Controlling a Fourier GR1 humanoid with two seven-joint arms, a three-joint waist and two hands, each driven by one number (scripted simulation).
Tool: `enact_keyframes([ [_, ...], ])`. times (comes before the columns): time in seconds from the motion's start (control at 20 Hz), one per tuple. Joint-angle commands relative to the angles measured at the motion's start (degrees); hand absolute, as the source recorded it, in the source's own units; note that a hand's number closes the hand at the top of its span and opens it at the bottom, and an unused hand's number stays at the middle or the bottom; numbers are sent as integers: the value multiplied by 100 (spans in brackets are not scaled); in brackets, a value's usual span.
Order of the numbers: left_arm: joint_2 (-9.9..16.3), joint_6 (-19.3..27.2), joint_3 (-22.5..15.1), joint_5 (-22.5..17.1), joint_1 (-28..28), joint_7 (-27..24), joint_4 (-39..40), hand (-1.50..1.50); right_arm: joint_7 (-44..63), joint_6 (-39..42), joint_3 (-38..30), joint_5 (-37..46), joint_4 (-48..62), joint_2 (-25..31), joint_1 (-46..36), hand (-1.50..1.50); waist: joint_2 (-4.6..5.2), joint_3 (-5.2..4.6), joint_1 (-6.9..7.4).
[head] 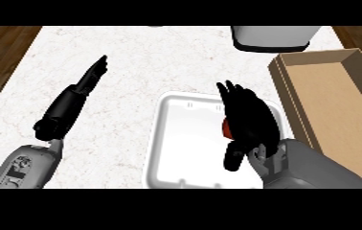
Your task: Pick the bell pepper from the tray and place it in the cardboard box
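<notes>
Nearest me, my right hand (249,123) is down over the right side of the white rectangular plastic tray (176,143), fingers stretched forward and starting to bend, thumb hanging low toward me. Tucked under my palm I can just see a sliver of the red bell pepper (225,127); it looks like my fingers are cupping over it, though I can't tell whether they touch it. I'd say this is the grasp, so the lift comes next. Over on the left, my left hand (90,78) lies out on the counter, fingers straight and pressed together, simply resting. To the right of the tray, just beside it, waits the open brown cardboard box (332,104), placed for a short carry. Further off sits a grey rounded container (272,38). All on a white marbled countertop (127,56), dark wood at the far corners.
</notes>
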State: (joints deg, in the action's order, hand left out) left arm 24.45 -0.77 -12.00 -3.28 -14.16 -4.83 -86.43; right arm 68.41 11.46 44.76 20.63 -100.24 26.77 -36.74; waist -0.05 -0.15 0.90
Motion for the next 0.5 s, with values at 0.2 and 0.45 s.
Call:
enact_keyframes([
  [0.2,54,-120,216,-15,-82,13,68,0,1109,345,303,613,825,-584,-126,-150,-6,8,-76],
  [0.45,160,-264,299,-81,558,-201,-325,0,1000,284,140,934,1217,-852,-63,-150,-17,10,-30],
])
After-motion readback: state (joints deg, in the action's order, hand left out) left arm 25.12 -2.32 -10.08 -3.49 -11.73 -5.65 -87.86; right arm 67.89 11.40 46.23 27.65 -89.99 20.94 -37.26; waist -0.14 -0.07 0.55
